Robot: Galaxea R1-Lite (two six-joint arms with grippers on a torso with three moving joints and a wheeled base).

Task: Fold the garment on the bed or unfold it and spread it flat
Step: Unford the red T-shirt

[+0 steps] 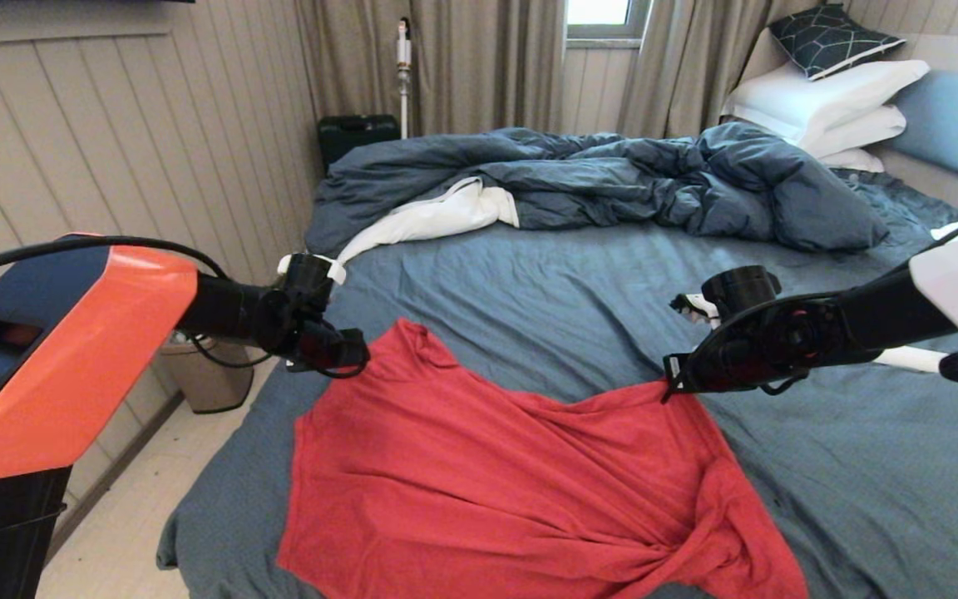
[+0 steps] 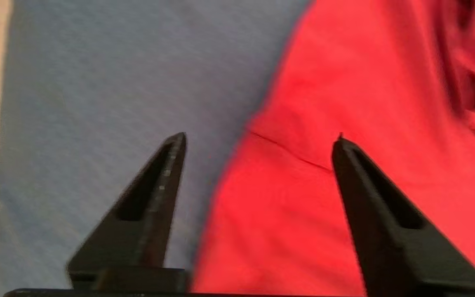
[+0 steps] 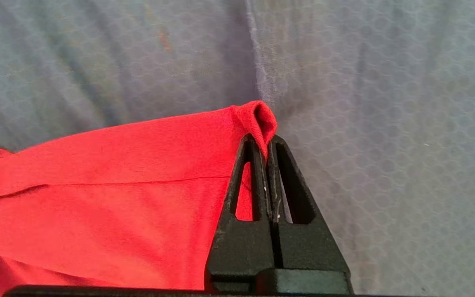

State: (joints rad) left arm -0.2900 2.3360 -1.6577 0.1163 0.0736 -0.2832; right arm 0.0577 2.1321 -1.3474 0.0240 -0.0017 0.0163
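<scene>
On the bed (image 1: pixel 529 274), the garment (image 1: pixel 479 482) is mostly spread, but its lower right part is bunched. One corner is pinched by the right gripper (image 3: pixel 267 144), while nothing is held by the wide-open left gripper (image 2: pixel 258 140).

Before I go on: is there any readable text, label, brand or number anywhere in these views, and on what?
None can be read.
Red T-shirt: plain, no print or tag showing.
Bed sheet, duvet, pillows: no writing; the top cushion bears only a line pattern.
Left gripper, right gripper: no markings showing.
Black case by the wall: no lettering can be made out.
</scene>
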